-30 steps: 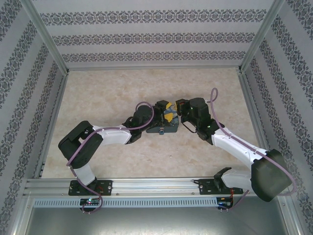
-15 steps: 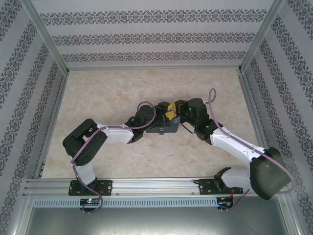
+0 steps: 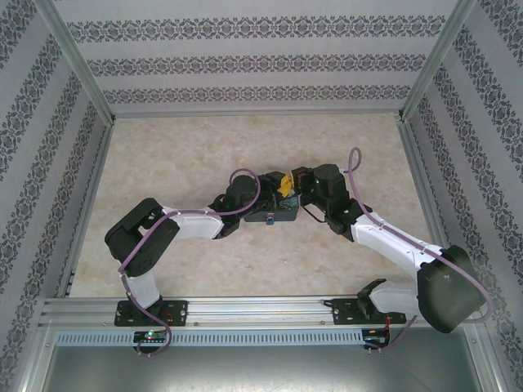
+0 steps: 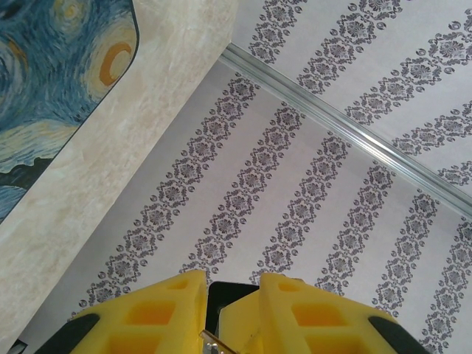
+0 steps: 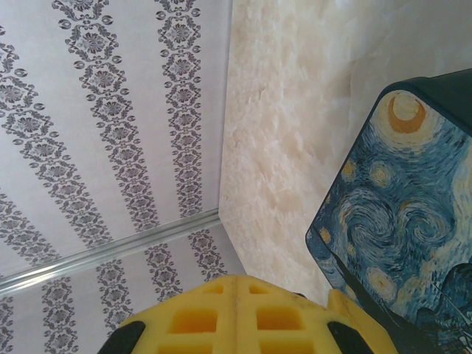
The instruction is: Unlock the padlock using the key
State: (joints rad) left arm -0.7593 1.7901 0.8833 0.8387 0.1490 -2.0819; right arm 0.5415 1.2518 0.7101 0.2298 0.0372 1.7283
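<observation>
The starry-print box [image 3: 276,206] sits mid-table, and the tiny blue padlock [image 3: 270,218] hangs at its near side. Both grippers meet over the box's far edge. My left gripper [image 3: 270,183] comes in from the left and my right gripper [image 3: 292,184] from the right. In the left wrist view the yellow fingers [image 4: 166,310] of the left gripper [image 4: 232,279] stand a narrow gap apart. A thin metal sliver, apparently the key [image 4: 212,339], lies in that gap against the left finger. In the right wrist view the right gripper [image 5: 236,282] has its pads pressed together, and whether anything is between them is hidden.
Patterned walls and aluminium rails [image 3: 82,139] enclose the marble table [image 3: 204,147]. The box's printed lid fills a corner of the left wrist view [image 4: 51,88] and the right side of the right wrist view [image 5: 398,214]. Purple cables [image 3: 241,175] loop off both arms.
The right gripper has stayed over the box, where it meets the left gripper. The left arm has eased slightly right.
</observation>
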